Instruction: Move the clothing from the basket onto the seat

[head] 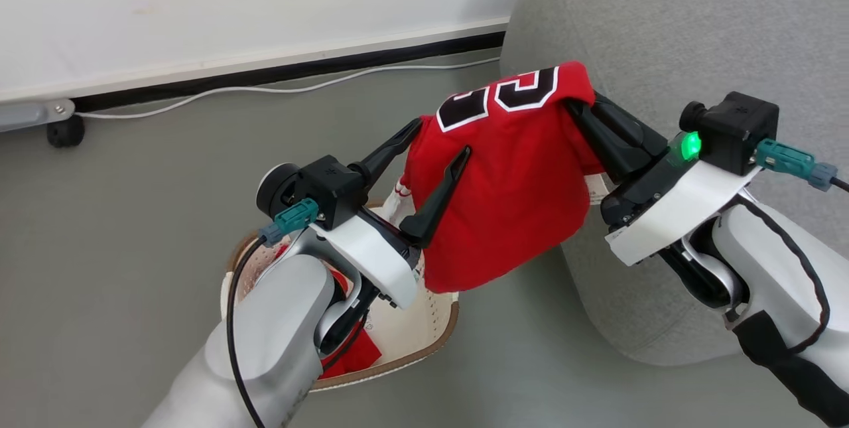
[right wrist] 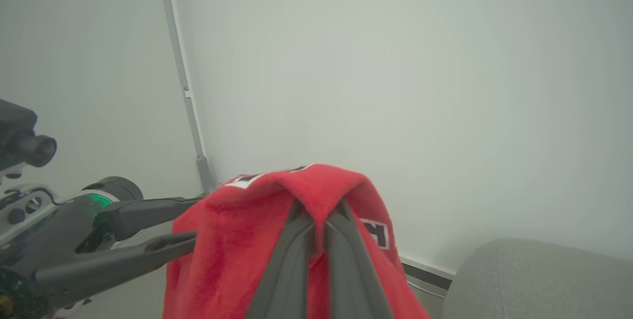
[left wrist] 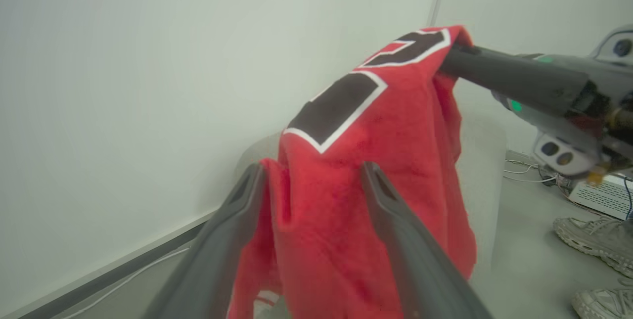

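**Head view.** The red jersey hangs in the air above the basket, over its far right rim and clear of it. Your right gripper holds the jersey's top corner, with its fingers pressed together on the cloth. Your left gripper has its fingers spread, one in front of the jersey's left edge and one behind it. A plain red garment lies inside the basket. The grey seat is just right of the basket.

**Left wrist view.** The left gripper has its fingers apart, with jersey cloth between and beyond them. You cannot tell whether either finger touches it. Pale shoes stand on the floor.

**Right wrist view.** The right gripper pinches a fold of the jersey. The left gripper has its spread fingers at the jersey's edge.
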Robot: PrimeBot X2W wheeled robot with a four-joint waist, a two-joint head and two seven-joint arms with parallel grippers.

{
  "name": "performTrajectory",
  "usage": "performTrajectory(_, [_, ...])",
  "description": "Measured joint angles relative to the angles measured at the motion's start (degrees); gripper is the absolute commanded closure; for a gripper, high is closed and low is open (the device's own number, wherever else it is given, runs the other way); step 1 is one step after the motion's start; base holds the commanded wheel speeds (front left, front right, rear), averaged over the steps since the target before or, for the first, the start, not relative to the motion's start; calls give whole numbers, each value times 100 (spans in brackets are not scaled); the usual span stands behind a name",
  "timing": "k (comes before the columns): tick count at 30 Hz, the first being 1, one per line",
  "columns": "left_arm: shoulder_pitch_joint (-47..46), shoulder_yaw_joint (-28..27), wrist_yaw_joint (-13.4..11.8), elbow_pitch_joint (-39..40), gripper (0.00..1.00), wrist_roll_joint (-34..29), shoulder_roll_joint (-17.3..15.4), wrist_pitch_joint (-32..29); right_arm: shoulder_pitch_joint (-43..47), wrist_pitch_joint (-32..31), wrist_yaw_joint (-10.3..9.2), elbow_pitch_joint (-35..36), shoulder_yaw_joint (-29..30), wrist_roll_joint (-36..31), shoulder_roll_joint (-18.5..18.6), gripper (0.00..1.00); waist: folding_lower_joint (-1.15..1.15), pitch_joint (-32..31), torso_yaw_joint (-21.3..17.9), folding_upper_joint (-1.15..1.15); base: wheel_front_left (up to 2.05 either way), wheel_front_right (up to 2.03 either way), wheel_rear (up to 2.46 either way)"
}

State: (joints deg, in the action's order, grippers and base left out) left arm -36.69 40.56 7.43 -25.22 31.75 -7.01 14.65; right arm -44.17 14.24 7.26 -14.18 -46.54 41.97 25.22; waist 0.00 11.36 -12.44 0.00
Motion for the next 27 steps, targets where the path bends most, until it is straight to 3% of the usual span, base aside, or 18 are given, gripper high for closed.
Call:
performTrajectory(11, [268, -114, 0, 22, 0, -48, -34, 0, 516, 0, 0, 215, 906, -302, -124, 100, 0, -146, -647, 0, 0, 0, 0])
performTrajectory(27, [614, -378, 0, 153, 0, -102, -113, 0, 1092, 0, 0, 488, 1624, -379, -291, 100, 0, -327, -1670, 0, 0, 0, 0])
